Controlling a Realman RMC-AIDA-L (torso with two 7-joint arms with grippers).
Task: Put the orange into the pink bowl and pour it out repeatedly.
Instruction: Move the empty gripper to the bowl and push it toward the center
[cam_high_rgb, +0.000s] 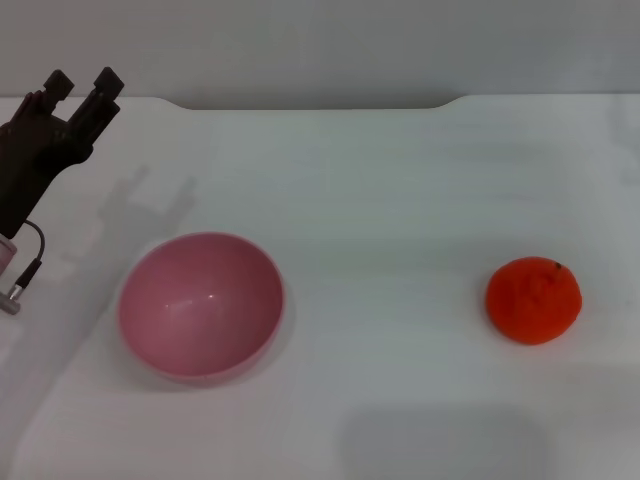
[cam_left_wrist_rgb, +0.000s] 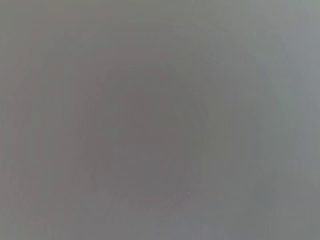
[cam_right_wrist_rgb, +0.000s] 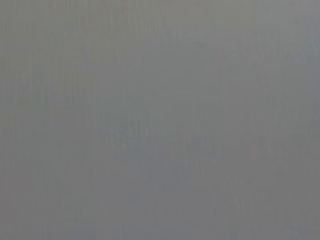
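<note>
I see the orange (cam_high_rgb: 534, 300) lying on the white bench (cam_high_rgb: 400, 180), on my right side, well apart from the pink bowl (cam_high_rgb: 200, 307). The bowl stands upright on my left side and has nothing in it. So I judge the task is at the beginning of a cycle: the orange must first be picked up.

What could go wrong from here: the orange is round and can roll away if a tool touches it on one side only, or pushes it from above off the middle. The bowl looks light and smooth, so it may slide or tip over if a finger hits its rim during the drop. Also, both wrist views show only flat grey, so I have no close view to guide a grasp, and I must depend on the head view alone.

The left tool (cam_high_rgb: 84, 88) is raised at the far left, behind the bowl. Its two fingers stand apart with a clear gap, released, holding nothing and touching nothing. The right tool is in no view, so I cannot tell its state.
</note>
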